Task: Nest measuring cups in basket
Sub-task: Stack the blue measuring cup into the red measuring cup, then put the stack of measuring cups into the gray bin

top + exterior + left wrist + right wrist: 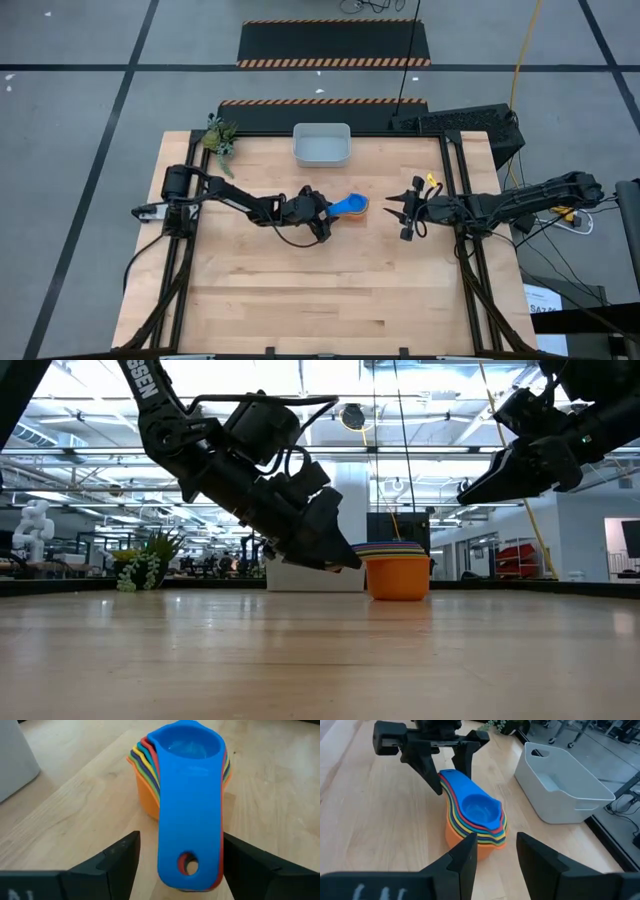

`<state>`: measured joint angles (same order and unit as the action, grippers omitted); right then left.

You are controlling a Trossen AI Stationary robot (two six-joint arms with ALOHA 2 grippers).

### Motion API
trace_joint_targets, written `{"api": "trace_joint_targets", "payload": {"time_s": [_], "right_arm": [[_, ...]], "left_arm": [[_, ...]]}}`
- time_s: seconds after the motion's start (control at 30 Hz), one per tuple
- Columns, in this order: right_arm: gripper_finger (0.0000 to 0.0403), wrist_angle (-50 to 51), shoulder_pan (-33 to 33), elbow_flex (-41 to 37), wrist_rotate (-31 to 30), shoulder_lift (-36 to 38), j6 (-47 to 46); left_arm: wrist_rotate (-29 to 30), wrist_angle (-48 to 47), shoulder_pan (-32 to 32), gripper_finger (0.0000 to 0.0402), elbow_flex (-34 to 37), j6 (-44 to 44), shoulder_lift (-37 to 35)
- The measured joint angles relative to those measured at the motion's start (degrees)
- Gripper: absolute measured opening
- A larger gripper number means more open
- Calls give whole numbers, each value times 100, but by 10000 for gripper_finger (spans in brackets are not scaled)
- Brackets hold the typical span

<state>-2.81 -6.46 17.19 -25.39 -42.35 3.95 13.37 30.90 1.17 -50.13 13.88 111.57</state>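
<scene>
The measuring cups (350, 206) stand nested in one stack on the table's middle, orange lowest (465, 840) and blue on top (190, 750), with their handles (190, 835) fanned toward the left arm. My left gripper (181, 839) is open; its fingers stand either side of the handles' free ends, slanting down from the table's left. My right gripper (405, 212) hangs open above the table, right of the stack, with nothing between its fingers (497, 855). The pale basket (321, 145) rests on its base at the far edge, with nothing in it.
A small green plant (220, 137) stands at the table's far left corner. Black frame rails (455, 180) run along the table's left and right sides. Bare wood (330, 290) stretches from the stack toward the near edge.
</scene>
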Motion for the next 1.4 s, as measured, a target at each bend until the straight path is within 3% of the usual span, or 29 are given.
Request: {"api": "trace_joint_targets", "payload": {"time_s": [0.5,0.73,0.87,1.13,1.4], "right_arm": [[130,0,0,0,0,0,21],[130,0,0,0,-2,0,20],[130,62,0,0,-1,0,0],[130,179,0,0,-2,0,-175],[130,134,0,0,-6,1,-775]], "left_arm": [[189,-283,87,196,0,-148,2],[280,-295,101,203,0,-450,-7],[573,-760,10,217,0,-675,-292],[1468,-2032,-519,259,-2,-1753,-1197],[2685,-2361,-1175,275,-1,-4505,-1039]]}}
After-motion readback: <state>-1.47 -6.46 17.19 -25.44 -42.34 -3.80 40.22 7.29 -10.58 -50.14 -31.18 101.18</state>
